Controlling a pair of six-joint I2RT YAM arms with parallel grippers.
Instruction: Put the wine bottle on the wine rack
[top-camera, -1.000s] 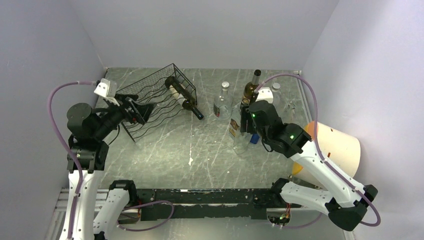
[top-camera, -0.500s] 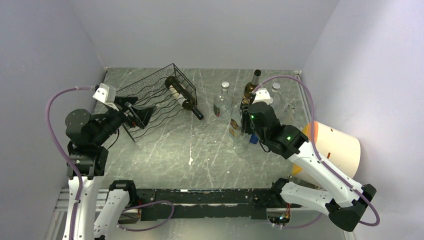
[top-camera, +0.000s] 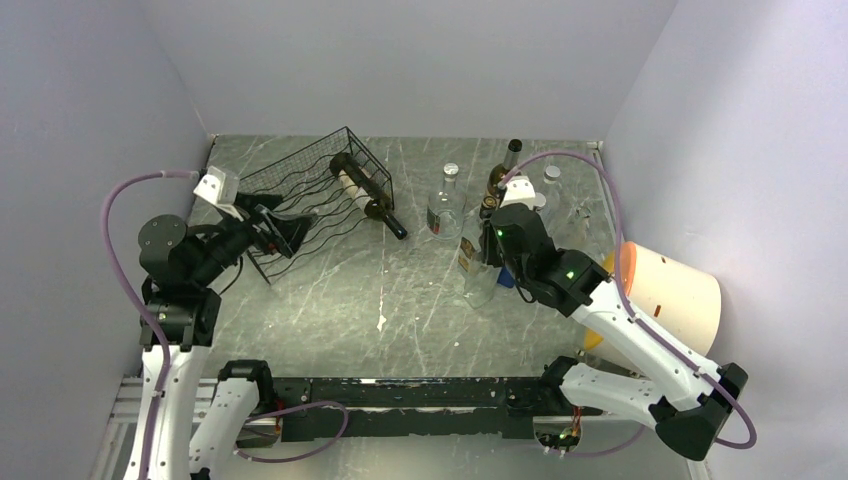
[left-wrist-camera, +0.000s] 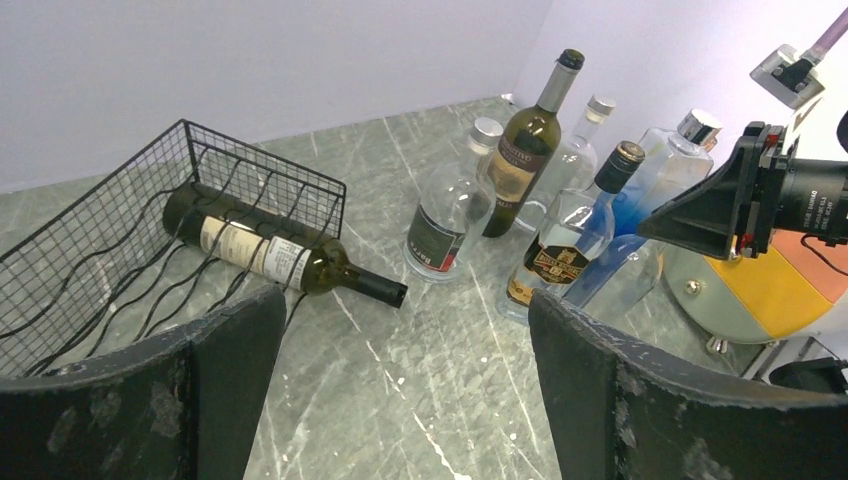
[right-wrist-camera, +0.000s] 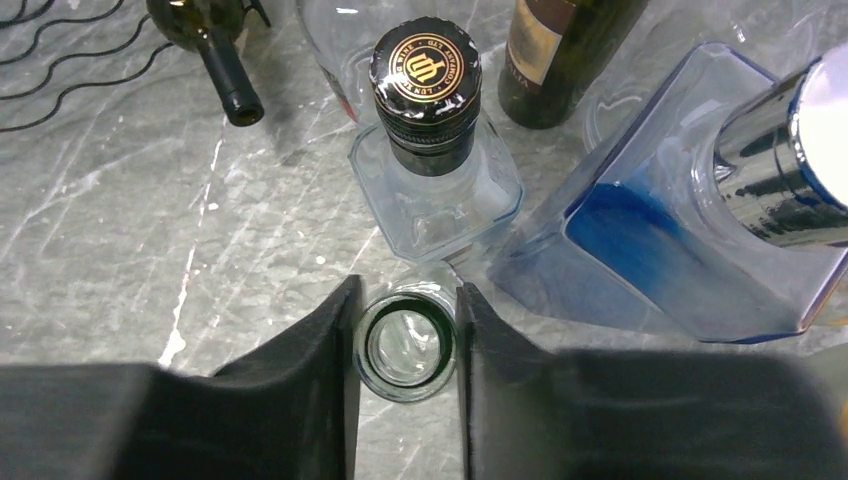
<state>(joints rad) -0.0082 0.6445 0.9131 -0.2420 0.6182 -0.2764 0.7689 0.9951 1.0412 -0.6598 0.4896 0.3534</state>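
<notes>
**Right gripper clamped on bottle neck, bottle not on rack**

Count: 7 bottles, 1 wine rack (top-camera: 300, 185), 2 grippers.

- 1 bottle racked: dark green wine bottle (left-wrist-camera: 260, 250), pale label, lying on its side in the wavy wires. Its neck pokes out past the rack's mesh end toward the standing group.
- 6 upright, the first 5 listed on the table (top-camera: 400, 310), all bunched well right of the rack:
  - dark wine bottle (left-wrist-camera: 528, 155), black capsule, cream label
  - round clear bottle (left-wrist-camera: 445, 225), silver cap, black-and-red label
  - slim clear bottle (left-wrist-camera: 580, 150), silver cap, at the back
  - square clear bottle (right-wrist-camera: 430, 90), black-and-gold cap
  - blue-tinted flat-sided bottle (right-wrist-camera: 680, 220), chrome cap
  - open-necked clear bottle (right-wrist-camera: 405, 390), on the table or off it

Task bottle is the open-necked clear one: colourless glass, no cap, dark ring at the lip. The view goes straight down the neck. It's at the near edge of the group, just beside the square bottle and the blue-tinted one. Can't tell whether its base is on the table or off it.

Right gripper (right-wrist-camera: 406, 320): closed on that neck just under the lip, a finger pressed to each side.

Left gripper (left-wrist-camera: 405, 305): spread wide, nothing in it, at the rack's near-left end. Contact with the wire not clear.

Rack: thin black wire, wavy tiers, grid-mesh side, at the back left of the table.
</notes>
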